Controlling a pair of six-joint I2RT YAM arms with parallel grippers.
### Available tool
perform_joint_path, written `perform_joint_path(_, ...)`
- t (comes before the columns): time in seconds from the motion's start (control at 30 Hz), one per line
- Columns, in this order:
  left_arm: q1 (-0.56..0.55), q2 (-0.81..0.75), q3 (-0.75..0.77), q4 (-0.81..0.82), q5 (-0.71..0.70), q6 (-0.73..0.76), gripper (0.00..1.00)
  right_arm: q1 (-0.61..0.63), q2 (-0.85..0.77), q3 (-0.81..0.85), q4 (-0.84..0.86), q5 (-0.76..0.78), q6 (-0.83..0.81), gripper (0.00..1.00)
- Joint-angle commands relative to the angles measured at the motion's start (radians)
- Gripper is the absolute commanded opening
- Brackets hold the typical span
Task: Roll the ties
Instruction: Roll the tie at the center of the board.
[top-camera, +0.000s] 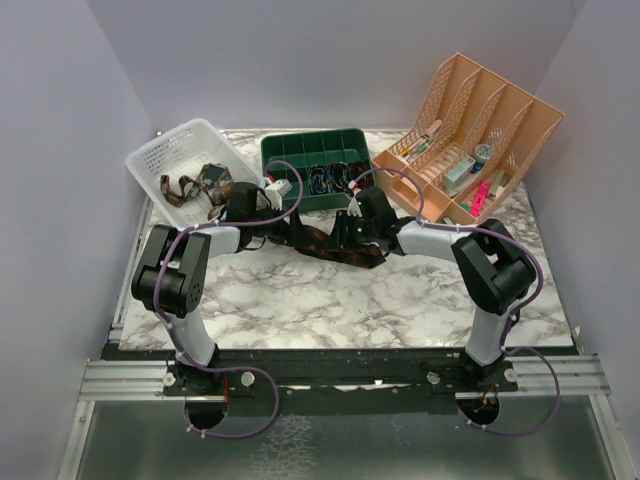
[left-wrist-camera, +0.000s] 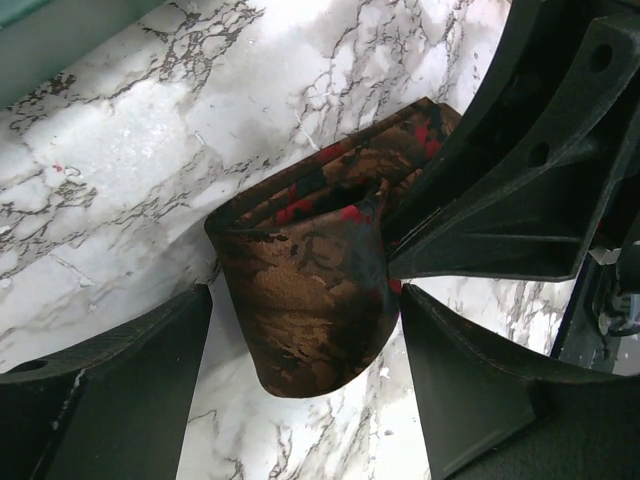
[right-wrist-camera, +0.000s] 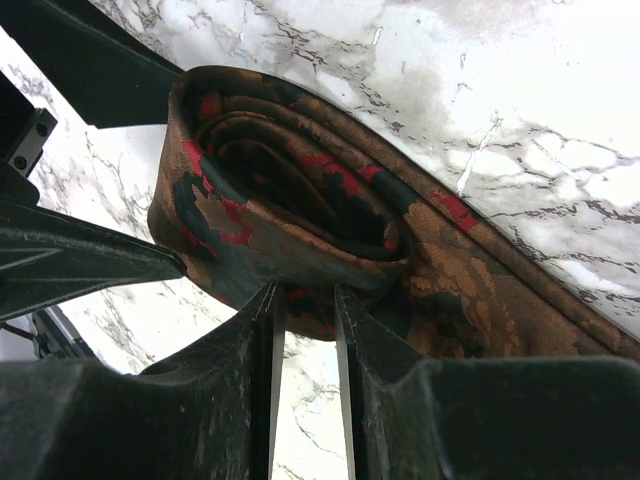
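A dark brown tie with red-orange pattern (top-camera: 330, 247) lies on the marble table (top-camera: 330, 300) at mid back, one end rolled into a coil (right-wrist-camera: 290, 190). My left gripper (top-camera: 287, 230) is open and its fingers straddle the coil (left-wrist-camera: 310, 290); its right finger (left-wrist-camera: 480, 390) touches the fabric and the left one (left-wrist-camera: 120, 380) stands apart. My right gripper (right-wrist-camera: 305, 292) is nearly closed, at the coil's lower edge. It shows as a black body (left-wrist-camera: 530, 170) in the left wrist view. The unrolled length runs off to the right (right-wrist-camera: 520, 280).
A white basket (top-camera: 160, 155) at back left holds several loose ties (top-camera: 200, 185). A green divided tray (top-camera: 315, 145) behind the grippers holds rolled ties. A peach file organizer (top-camera: 490, 120) stands at back right. Purple cables loop along both arms.
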Motion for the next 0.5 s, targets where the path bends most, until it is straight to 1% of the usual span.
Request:
perform_joint_path(0.0,0.004,0.029,0.015,0.003,0.055,-0.013,0.74,-0.012,0.031,0.023,-0.013,0.011,-0.007,0.32)
perform_joint_path(0.27,-0.009,0.043,0.028,0.018,0.055,-0.028,0.66,-0.017,0.033,0.019,-0.012,0.006,-0.008,0.33)
perform_joint_path(0.47,-0.015,0.045,0.046,0.023,0.035,-0.038,0.65,-0.020,0.031,0.014,-0.011,0.005,-0.004,0.33)
